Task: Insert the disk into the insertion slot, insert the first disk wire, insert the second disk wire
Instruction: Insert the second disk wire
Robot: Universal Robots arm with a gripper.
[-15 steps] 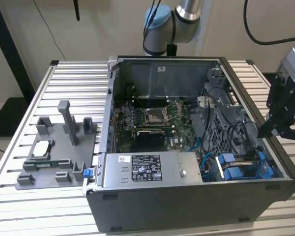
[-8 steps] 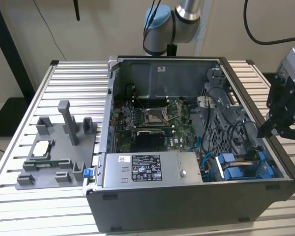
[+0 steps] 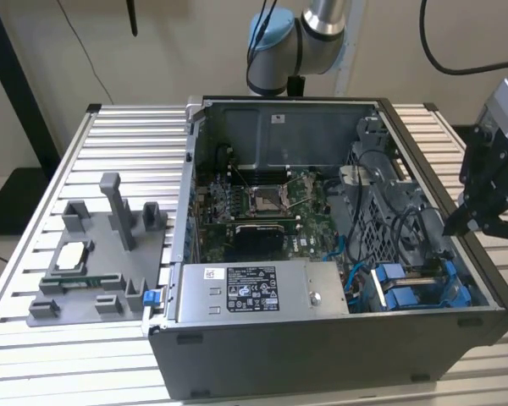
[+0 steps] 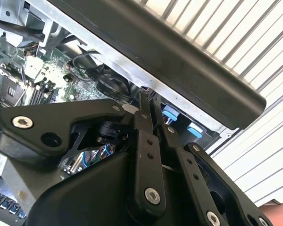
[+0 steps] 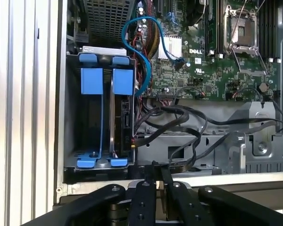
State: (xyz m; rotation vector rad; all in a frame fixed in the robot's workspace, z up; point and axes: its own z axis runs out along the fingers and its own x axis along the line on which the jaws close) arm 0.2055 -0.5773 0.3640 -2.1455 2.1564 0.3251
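Slatted aluminium table (image 3: 110,135), open computer case (image 3: 322,355) laid on it, grey fixture tray (image 3: 93,254) set beside the case.

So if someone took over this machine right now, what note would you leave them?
Gripper: shut, holding nothing, above the case edge beside the drive cage.
Disk: appears seated in its bay, with blue frames in the cage.
Wires: a black cable runs to the disk at the cage's side, seemingly plugged in.
Left: apparently at most one wire.

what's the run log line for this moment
gripper: shut, empty | over case right edge | disk: seated in insertion slot
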